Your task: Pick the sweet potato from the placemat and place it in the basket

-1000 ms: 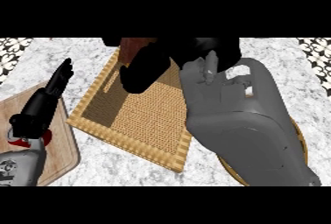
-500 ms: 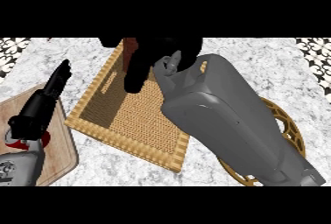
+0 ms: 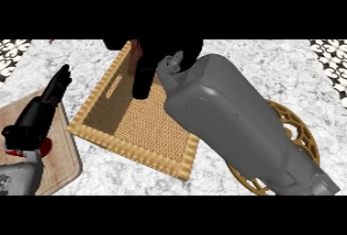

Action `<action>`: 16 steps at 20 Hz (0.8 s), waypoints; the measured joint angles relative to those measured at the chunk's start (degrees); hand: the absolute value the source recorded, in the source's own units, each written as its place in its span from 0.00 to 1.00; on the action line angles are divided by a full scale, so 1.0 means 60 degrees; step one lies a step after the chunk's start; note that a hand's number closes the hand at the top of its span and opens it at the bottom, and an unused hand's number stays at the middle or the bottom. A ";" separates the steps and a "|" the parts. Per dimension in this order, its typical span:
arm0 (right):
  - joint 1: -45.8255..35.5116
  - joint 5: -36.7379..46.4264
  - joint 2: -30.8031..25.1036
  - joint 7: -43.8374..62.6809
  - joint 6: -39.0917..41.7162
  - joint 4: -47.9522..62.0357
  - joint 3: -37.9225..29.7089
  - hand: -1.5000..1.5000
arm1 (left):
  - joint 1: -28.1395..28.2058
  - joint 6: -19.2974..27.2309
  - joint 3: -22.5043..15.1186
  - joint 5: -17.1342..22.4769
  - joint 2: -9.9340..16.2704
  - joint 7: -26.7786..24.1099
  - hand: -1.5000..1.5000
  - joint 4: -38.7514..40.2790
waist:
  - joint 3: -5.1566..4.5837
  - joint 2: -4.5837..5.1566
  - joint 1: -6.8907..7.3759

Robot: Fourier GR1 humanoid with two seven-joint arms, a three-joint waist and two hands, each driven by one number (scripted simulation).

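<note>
At the upper centre of the frame, the right hand (image 3: 159,53) hangs over the far end of the woven basket (image 3: 136,151), its dark fingers pointing down into the basket's interior, one finger (image 3: 142,82) reaching lowest. A narrow reddish-brown strip at the hand's left edge is the sweet potato (image 3: 137,51); it sits against the hand, above the basket's far rim, and is mostly hidden, so that whether the fingers are closed round it cannot be told. The grey right forearm (image 3: 237,124) runs diagonally from the lower right across the basket's right side and covers most of a round golden placemat (image 3: 298,133) on the marble counter (image 3: 271,59). At the left of the frame the left hand (image 3: 51,94) rests with straight, relaxed fingers pointing upward, above a wooden cutting board (image 3: 61,160). Compared with the frame half a second before, the right hand and forearm lie further left and further over the basket, and more of the placemat is exposed at the right; the left hand is unchanged. No brand, label or legible writing appears anywhere.
</note>
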 measured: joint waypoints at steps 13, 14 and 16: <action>0.0169 0.0125 0.0059 -0.0063 -0.2561 -0.0880 -0.1386 0.00 | -0.0335 0.0033 0.0065 -0.0054 -0.0078 0.0024 0.50 0.0286 | 0.0006 0.0001 -0.0020; 0.0182 0.0284 0.0026 -0.0037 -0.2868 -0.0974 -0.1613 0.00 | -0.0304 0.0023 0.0116 -0.0036 -0.0036 0.0035 0.50 0.0255 | 0.0007 -0.0005 -0.0028; 0.0375 0.0610 -0.0035 0.0024 -0.3384 -0.1255 -0.1975 0.00 | -0.0155 0.0009 0.0152 -0.0031 -0.0014 -0.0086 0.50 0.0225 | 0.0007 -0.0017 -0.0070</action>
